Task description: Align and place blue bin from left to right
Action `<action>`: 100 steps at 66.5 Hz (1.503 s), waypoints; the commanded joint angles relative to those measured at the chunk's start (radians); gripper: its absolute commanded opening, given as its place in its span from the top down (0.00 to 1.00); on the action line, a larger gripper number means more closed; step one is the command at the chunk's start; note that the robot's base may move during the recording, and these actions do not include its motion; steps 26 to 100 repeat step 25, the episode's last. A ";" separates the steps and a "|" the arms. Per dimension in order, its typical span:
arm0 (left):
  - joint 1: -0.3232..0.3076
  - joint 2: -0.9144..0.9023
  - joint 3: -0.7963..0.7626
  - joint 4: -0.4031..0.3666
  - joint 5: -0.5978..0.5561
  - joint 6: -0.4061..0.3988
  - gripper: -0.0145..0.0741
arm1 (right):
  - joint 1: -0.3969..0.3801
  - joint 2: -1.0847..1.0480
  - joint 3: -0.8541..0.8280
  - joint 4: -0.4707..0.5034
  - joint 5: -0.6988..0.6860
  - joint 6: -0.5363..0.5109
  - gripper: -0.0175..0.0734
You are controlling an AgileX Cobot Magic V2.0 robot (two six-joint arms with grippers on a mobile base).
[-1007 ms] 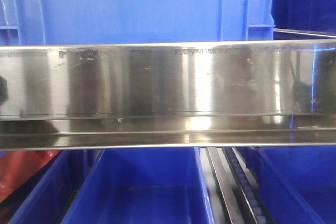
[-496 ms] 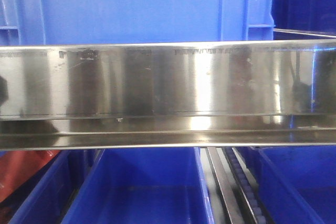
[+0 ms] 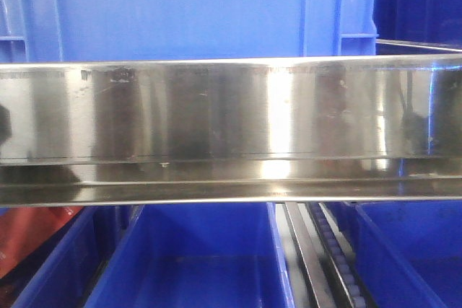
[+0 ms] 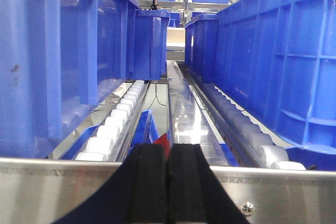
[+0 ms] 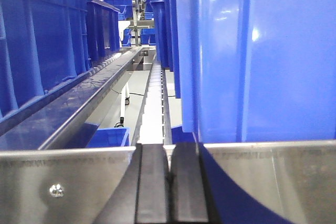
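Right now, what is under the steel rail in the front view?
Under the steel rail are lower blue bins, a roller track and something red. The rail hides their tops.

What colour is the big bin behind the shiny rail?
Bright blue. The blue bin shows best in the front-facing view, above the steel rail.

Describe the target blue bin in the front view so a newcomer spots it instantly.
Find the shiny steel rail spanning the frame. The blue bin stands directly behind and above it, filling the upper frame. Unlike the open bins seen from above below the rail, it shows a side wall with raised vertical ribs.
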State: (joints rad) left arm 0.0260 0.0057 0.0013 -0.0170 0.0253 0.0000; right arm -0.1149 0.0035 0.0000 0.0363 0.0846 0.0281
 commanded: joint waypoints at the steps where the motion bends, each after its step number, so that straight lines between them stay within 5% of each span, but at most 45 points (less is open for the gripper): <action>1: 0.001 -0.006 -0.001 -0.007 -0.016 0.000 0.96 | -0.006 -0.004 0.000 0.002 -0.030 -0.006 0.88; 100: 0.001 -0.006 -0.001 -0.007 -0.016 0.000 0.96 | -0.006 -0.004 0.000 0.002 -0.030 -0.006 0.88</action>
